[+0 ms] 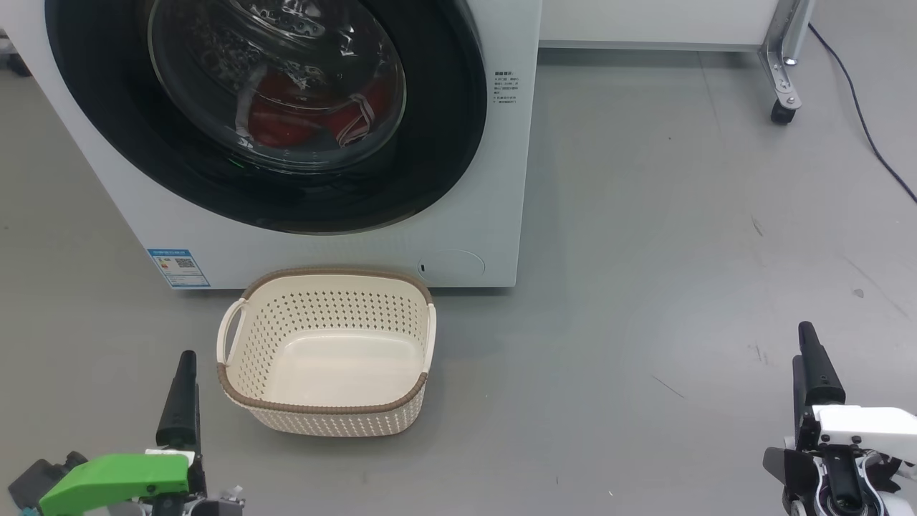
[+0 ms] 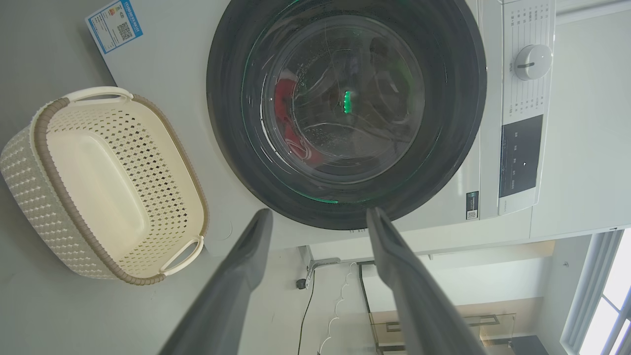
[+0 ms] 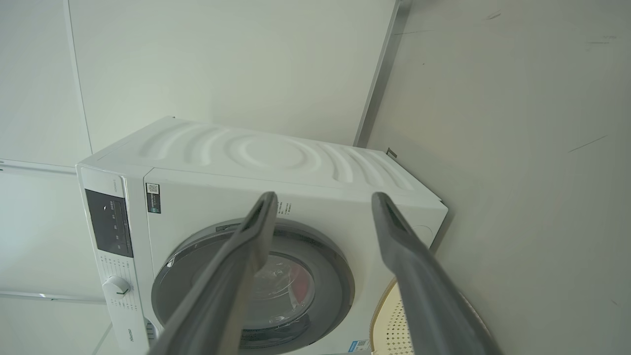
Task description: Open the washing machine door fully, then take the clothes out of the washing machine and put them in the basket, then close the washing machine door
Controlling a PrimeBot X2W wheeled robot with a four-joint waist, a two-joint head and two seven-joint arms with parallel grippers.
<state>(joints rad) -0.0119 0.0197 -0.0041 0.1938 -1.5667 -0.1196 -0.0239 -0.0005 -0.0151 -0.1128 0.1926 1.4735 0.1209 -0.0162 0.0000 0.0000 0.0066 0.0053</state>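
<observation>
The white washing machine (image 1: 501,179) stands at the upper left with its door (image 1: 444,143) flat against the front. Red clothes (image 1: 286,115) with white trim show through the door's glass bowl. The cream basket (image 1: 337,273) sits on the floor right in front of the washer, with nothing in it. My left gripper (image 1: 188,355) hovers low, just left of the basket, and my right gripper (image 1: 807,326) is far off to the right. In the left wrist view my left gripper (image 2: 319,212) is open with nothing between its fingers, pointing at the door (image 2: 458,98). My right gripper (image 3: 324,195) is likewise open.
A metal frame leg on a caster (image 1: 784,72) stands at the back right, with a black cable (image 1: 867,129) trailing over the grey floor beside it. The washer's dial (image 2: 531,61) and control panel (image 2: 520,155) sit above the door. Bare floor stretches right of the washer.
</observation>
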